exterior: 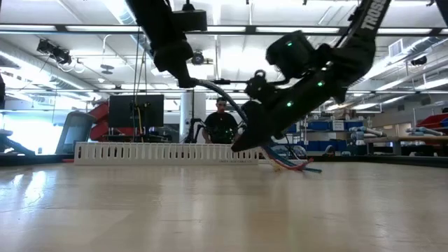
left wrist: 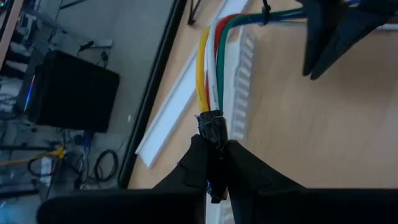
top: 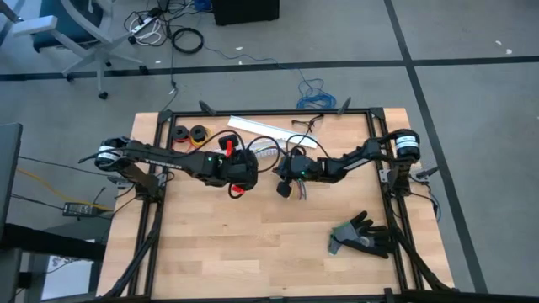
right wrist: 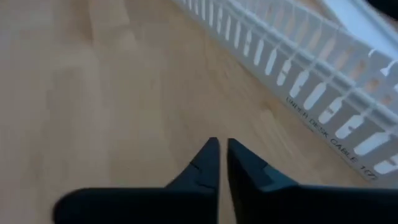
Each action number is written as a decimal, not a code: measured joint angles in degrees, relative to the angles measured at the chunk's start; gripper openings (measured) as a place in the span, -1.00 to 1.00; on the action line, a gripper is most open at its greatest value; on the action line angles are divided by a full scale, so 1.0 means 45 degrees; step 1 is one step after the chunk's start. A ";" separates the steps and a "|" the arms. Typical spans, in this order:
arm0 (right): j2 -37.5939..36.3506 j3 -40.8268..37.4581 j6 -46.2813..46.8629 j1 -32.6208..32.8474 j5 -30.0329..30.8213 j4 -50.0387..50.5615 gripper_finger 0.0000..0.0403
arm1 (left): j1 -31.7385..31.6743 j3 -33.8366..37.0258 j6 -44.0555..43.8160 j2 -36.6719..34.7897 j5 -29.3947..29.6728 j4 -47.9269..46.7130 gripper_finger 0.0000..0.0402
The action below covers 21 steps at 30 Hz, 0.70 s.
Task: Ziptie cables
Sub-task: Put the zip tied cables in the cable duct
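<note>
The cables (left wrist: 211, 68) are a bundle of yellow, white, red and green-blue wires, bound at one end with black tape. My left gripper (left wrist: 214, 155) is shut on that end. The bundle runs away from it, bends and passes behind my right gripper (left wrist: 329, 43). A thin black strap, the ziptie (left wrist: 266, 12), wraps the bundle near the bend. The bundle's far end (exterior: 294, 165) reaches down to the table. My right gripper (right wrist: 222, 163) hovers over bare wood with its fingers shut, and nothing shows between them. In the high view both grippers (top: 261, 168) (top: 285, 187) meet at the table's middle. My left gripper pinches the bundle's black-taped end (left wrist: 211, 123) between its two fingers. The fingers lie in line with the wires, which run straight out from the tips. This end is lifted off the table above the white duct.
A white slotted duct (right wrist: 311, 68) and its flat cover (top: 269, 128) lie along the far side of the table. Black wire spools (top: 189, 133) sit at the far left and a black glove (top: 364, 234) at the near right. A person (exterior: 221, 126) stands beyond the table.
</note>
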State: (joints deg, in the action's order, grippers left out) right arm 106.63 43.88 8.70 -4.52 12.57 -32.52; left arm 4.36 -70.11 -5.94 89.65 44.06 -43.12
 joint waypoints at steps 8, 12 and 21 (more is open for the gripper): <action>0.0015 0.0813 0.0151 -0.0610 -0.0080 0.2988 -0.99 | 0.0000 0.0000 -0.0951 -0.0009 0.0416 -0.1836 -0.80; 0.0015 0.0855 0.0394 -0.0813 0.0026 0.3664 -0.99 | 0.0034 0.0311 -0.2041 -0.0047 0.0659 -0.2972 -0.80; 0.0015 0.0859 0.0361 -0.0892 0.1309 0.3817 -1.00 | 0.0268 0.2962 -0.3476 -0.1295 0.0519 -0.2267 -0.80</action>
State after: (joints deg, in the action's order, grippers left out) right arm 106.69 47.74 10.33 -8.54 18.46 -15.35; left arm 5.57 -56.78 -21.58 83.82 46.39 -53.32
